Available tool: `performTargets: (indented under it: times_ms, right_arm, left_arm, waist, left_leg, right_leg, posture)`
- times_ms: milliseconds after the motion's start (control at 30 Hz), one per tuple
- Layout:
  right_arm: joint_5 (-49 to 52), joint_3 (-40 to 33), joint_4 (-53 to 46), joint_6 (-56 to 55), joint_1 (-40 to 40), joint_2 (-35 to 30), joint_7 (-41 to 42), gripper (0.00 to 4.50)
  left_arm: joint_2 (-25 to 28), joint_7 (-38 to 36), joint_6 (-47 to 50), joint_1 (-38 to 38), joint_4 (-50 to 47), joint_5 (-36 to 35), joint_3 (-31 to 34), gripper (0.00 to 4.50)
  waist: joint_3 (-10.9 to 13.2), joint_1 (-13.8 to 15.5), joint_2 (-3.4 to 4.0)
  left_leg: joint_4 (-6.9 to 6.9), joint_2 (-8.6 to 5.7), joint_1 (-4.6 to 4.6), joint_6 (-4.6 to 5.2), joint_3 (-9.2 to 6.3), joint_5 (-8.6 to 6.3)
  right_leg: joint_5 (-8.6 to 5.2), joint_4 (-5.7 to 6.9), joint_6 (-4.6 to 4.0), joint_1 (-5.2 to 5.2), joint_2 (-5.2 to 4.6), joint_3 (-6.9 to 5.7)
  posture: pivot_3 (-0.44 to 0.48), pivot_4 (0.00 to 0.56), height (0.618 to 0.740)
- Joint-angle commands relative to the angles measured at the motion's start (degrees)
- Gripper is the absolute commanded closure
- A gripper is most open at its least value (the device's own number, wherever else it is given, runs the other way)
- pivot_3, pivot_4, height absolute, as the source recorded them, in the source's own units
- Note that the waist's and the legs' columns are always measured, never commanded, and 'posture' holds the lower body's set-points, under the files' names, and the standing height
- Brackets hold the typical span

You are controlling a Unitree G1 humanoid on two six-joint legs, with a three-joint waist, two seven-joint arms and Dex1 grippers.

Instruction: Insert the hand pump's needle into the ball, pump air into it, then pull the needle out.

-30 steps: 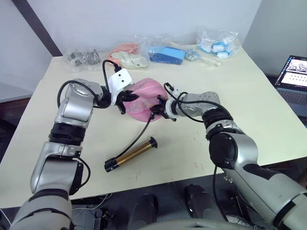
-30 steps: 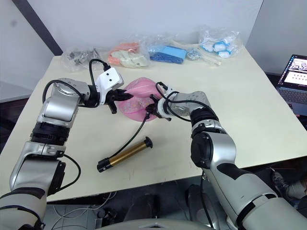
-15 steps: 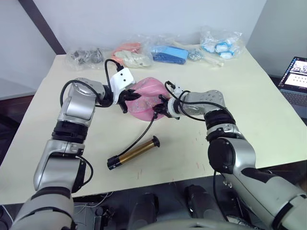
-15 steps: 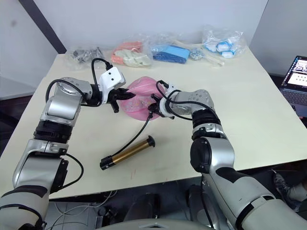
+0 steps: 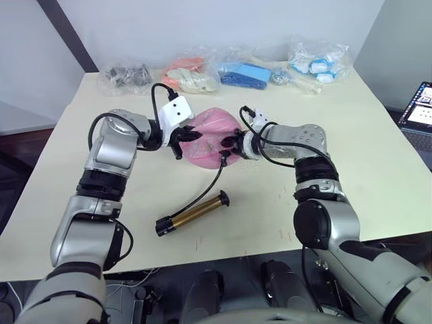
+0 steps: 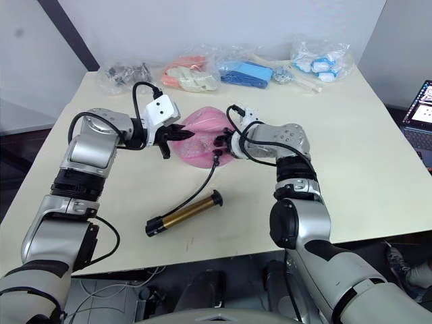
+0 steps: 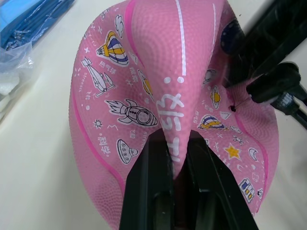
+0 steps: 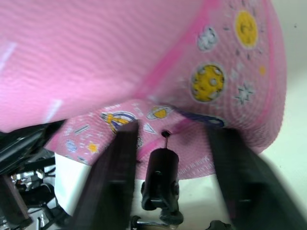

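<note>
The pink ball lies flattish at the middle of the table. My left gripper is shut on a raised fold of the ball, at the ball's left side. At its right side my right gripper stands open. The hose's black end piece sits between those fingers without touching them. The needle sticks into the ball's valve hole. The hand pump lies on the table nearer me, and its thin black hose curves up to the ball.
Several clear bags line the table's far edge: grey parts, orange and cream items, blue items, white and blue items. A laptop sits off the table to the right.
My right gripper has opened and let go of the hose's end piece, which stays in the ball. The left gripper keeps its pinch. The camera has shifted slightly.
</note>
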Motion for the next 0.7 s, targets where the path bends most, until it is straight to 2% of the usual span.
performTargets:
  times_ms: [33, 200, 300, 400, 500, 700]
  right_arm:
    - [-0.47, 2.86, -9.72, 1.69, 3.97, 3.85, -1.10, 0.82]
    - [3.67, 9.50, -28.33, 12.71, 12.51, 5.38, -1.05, 0.82]
    - [3.55, 15.21, -37.91, 15.42, 16.91, 4.20, 0.63, 0.82]
    - [-0.09, 25.87, -48.80, 14.29, 20.93, -1.93, 3.24, 0.82]
    - [-3.24, 30.03, -52.82, 13.42, 22.15, -3.15, 4.04, 0.82]
    - [-9.18, 30.65, -52.65, 11.46, 21.84, 0.13, 2.70, 0.82]
  left_arm:
    - [0.14, -1.36, 1.06, 2.21, 4.09, 1.95, -3.44, 4.50]
    - [0.04, -0.70, 0.66, 1.23, 5.73, 2.12, -3.47, 4.50]
    - [0.06, -0.64, 0.47, 0.92, 6.14, 2.10, -3.54, 4.50]
    - [-0.18, -0.48, 0.60, 0.59, 6.29, 2.13, -3.67, 4.50]
    - [-0.25, -0.49, 0.59, 0.52, 6.25, 2.16, -3.77, 4.50]
    - [-0.25, -0.51, 0.36, 0.21, 6.46, 2.26, -3.88, 4.50]
  waist:
    - [-0.01, 0.13, 0.01]
    - [-0.02, 0.38, 0.01]
    - [-0.05, -0.09, 0.11]
    - [-0.05, -0.09, 0.18]
    - [-0.05, -0.02, 0.17]
    - [-0.06, 0.06, 0.16]
  left_leg:
    - [0.00, 0.00, 0.00, 0.00, 0.00, 0.00]
    - [0.02, -0.02, -0.07, 0.00, -0.06, 0.00]
    - [0.01, 0.00, -0.01, 0.00, -0.08, 0.00]
    - [0.03, 0.04, 0.00, 0.01, -0.04, 0.00]
    - [0.04, 0.12, 0.00, 0.01, -0.06, 0.00]
    - [0.09, 0.13, -0.02, -0.01, -0.04, 0.01]
  right_leg:
    - [0.00, 0.00, 0.00, 0.00, 0.00, -0.01]
    - [0.00, -0.04, 0.00, 0.01, -0.05, -0.07]
    - [-0.01, 0.00, 0.01, 0.00, -0.03, -0.03]
    - [-0.02, 0.01, 0.02, 0.00, 0.10, -0.05]
    - [-0.07, 0.02, 0.08, 0.00, 0.23, -0.06]
    - [-0.02, 0.00, 0.01, -0.01, 0.22, -0.05]
  posture:
    - [0.000, 0.150, 0.740]
    - [0.000, 0.150, 0.740]
    - [0.000, 0.150, 0.740]
    - [0.000, 0.150, 0.740]
    - [0.000, 0.150, 0.740]
    - [0.000, 0.150, 0.740]
